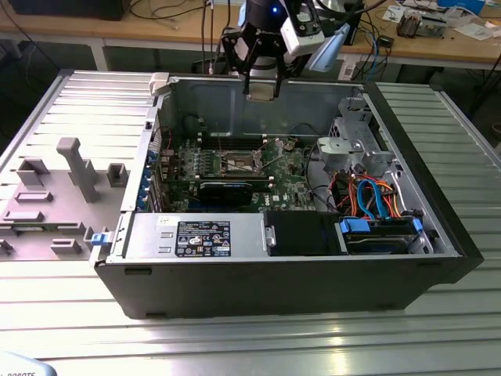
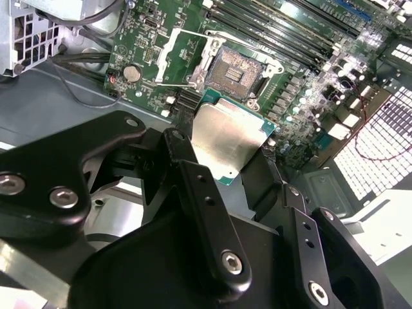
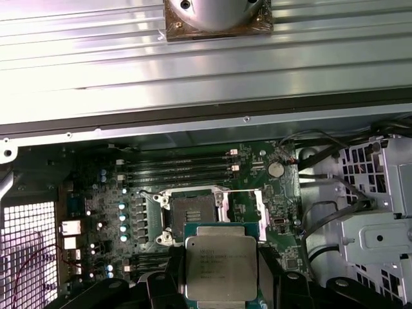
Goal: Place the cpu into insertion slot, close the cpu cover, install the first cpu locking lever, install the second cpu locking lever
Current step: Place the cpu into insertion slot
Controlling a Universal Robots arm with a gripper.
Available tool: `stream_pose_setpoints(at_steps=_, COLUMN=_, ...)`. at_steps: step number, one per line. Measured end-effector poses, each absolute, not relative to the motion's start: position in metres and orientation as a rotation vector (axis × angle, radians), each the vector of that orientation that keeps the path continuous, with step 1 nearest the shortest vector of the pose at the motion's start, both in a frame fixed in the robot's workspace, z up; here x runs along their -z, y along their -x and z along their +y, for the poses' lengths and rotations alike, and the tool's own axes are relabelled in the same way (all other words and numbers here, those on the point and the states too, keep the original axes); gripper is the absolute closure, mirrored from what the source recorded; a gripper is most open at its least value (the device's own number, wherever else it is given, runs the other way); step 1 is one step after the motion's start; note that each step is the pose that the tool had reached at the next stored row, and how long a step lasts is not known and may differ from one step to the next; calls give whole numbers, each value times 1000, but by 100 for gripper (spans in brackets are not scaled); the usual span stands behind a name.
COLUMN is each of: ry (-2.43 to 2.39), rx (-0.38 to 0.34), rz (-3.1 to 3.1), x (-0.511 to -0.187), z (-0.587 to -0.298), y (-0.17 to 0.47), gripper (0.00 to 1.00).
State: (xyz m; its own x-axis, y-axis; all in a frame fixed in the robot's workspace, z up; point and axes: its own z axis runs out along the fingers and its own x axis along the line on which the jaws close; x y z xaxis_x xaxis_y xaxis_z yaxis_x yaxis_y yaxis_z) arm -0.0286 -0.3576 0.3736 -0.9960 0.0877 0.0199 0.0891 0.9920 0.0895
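Observation:
My gripper (image 1: 261, 84) hangs above the open computer case, shut on the cpu (image 1: 262, 88) by two opposite edges. In both wrist views the cpu (image 2: 225, 135) (image 3: 220, 267) is a silver-grey square with a green rim, held flat between the black fingers (image 2: 183, 161). Below it on the green board lies the insertion slot (image 2: 237, 67) (image 3: 191, 215) (image 1: 239, 163), dark-centred and bare. The cpu cover (image 2: 175, 59) (image 3: 244, 206) stands swung open beside the slot. The cpu is well above the slot and touches nothing else.
Long black memory slots (image 3: 177, 168) run beside the slot. A black card (image 1: 227, 190) sits nearer the case front. The metal drive cage (image 1: 356, 145), orange and blue cables (image 1: 376, 196) and power supply (image 1: 196, 235) fill the case's other parts. A grey fixture plate (image 1: 63, 180) lies at the exterior view's left.

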Motion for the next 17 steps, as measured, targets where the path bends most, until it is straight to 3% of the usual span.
stream_pose_setpoints(at_steps=17, ry=182, rx=141, rz=-3118, x=-374, z=-358, y=44, gripper=46)
